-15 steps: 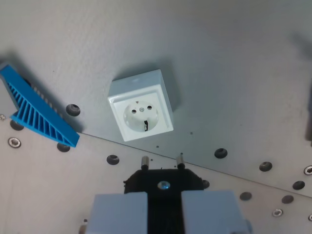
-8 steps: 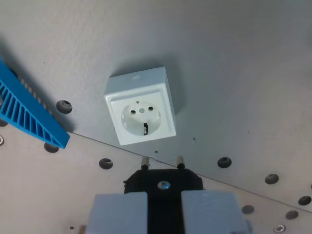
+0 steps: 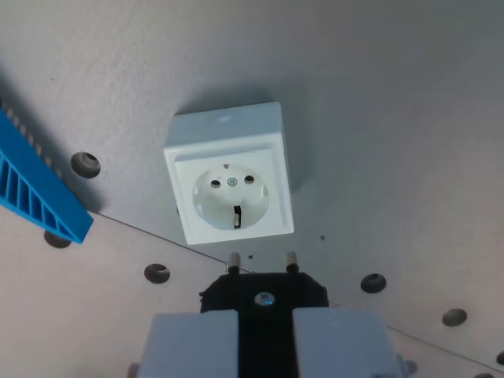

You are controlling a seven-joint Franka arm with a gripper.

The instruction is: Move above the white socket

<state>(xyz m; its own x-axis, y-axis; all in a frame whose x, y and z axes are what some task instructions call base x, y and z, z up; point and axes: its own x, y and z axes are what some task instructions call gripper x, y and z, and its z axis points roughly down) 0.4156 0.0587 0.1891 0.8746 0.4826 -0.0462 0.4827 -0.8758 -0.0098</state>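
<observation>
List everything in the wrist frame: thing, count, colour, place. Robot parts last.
white socket: 1, white, centre of the view, on the grey surface, face with two pin holes showing
blue ribbed part: 1, blue, wrist view's left edge, cut off by the frame
surface: 1, light grey, with dark round holes along the lower part
black plug: 1, black with two metal pins, bottom centre, just below the socket
gripper: 1, pale grey jaws, bottom centre, closed on the plug body
</observation>
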